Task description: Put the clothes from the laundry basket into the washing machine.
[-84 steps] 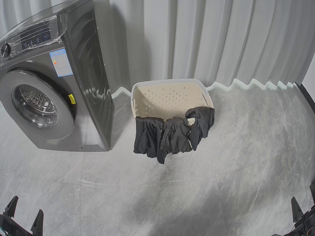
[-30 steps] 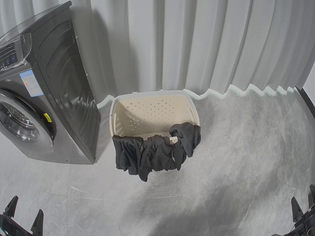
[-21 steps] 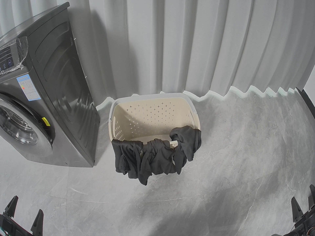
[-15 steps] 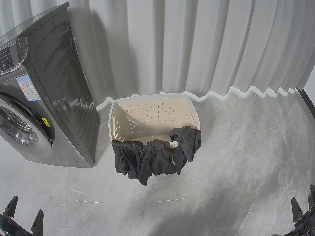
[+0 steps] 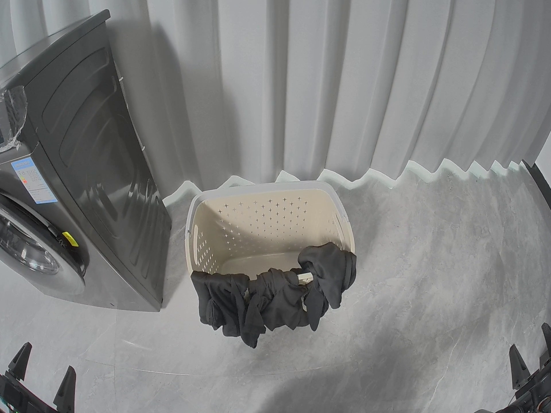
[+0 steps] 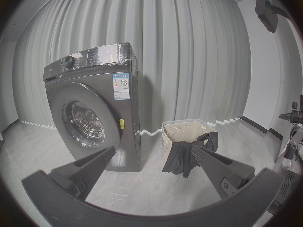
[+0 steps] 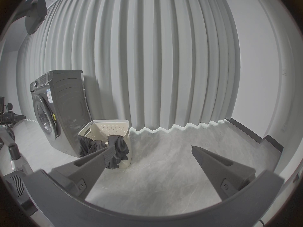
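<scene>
Two grippers logged low at the near edge of the floor (image 5: 430, 259): left gripper (image 5: 46, 358) and right gripper (image 5: 528, 336), jaws of both spread wide, grasping nothing. Found dark clothes (image 5: 270, 302) draped over the near rim of the cream laundry basket (image 5: 264, 219), partly hanging down its outer wall. Basket standing just beside the grey washing machine (image 5: 86, 162), before a white curtain (image 5: 344, 58), well apart from both grippers.

The cream laundry basket (image 5: 267, 219) has star-shaped perforations; dark grey clothes (image 5: 270, 299) drape its rim. The washing machine (image 5: 86, 162) is dark grey; the floor (image 5: 430, 293) is marbled grey.
</scene>
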Motion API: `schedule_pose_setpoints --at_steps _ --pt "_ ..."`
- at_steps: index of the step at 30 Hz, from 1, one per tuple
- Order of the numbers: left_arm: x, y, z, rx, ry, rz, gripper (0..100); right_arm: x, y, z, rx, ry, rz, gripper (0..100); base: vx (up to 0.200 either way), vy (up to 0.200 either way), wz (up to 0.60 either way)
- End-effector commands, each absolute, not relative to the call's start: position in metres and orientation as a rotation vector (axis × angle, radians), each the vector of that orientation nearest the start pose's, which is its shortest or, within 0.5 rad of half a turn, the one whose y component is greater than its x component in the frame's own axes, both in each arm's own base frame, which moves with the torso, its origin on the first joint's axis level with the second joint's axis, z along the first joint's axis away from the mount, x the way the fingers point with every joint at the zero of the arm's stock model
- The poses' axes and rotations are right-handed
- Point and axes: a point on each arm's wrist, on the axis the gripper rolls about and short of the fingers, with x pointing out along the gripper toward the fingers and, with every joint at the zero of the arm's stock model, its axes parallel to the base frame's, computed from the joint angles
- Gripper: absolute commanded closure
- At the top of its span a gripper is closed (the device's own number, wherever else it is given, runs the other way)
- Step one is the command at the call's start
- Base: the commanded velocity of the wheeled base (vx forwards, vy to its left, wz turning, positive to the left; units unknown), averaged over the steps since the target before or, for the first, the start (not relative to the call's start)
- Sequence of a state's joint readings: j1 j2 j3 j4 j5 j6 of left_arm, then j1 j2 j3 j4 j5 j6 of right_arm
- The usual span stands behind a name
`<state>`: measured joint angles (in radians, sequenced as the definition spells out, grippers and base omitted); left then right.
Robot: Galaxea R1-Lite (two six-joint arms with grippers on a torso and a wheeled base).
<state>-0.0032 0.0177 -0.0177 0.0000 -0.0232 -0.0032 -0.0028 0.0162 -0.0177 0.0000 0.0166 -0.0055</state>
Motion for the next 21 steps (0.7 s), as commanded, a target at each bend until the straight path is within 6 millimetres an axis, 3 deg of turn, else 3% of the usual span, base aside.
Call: schedule_pose_setpoints --at_steps 1,14,17,21 --pt "-0.0229 -0.0004 0.0759 -0.003 -0.001 -0.026 0 -0.0222 0.0004 0.0757 -0.006 0.008 0.014 0 0.000 0.000 0.00" --pt "-0.0229 -0.0004 0.0759 -0.002 -0.002 -0.026 0 -0.0222 0.0004 0.0757 -0.006 0.008 0.014 0 0.000 0.000 0.00" --pt "-0.0229 -0.0005 0.0759 -0.002 -0.002 -0.028 0 -0.0222 0.0004 0.0757 -0.006 0.008 0.014 0 0.000 0.200 0.00" --pt "-0.0229 -0.0005 0.0759 0.000 -0.002 -0.028 0 -0.0222 0.0004 0.0757 -0.006 0.008 0.014 0 0.000 0.000 0.00"
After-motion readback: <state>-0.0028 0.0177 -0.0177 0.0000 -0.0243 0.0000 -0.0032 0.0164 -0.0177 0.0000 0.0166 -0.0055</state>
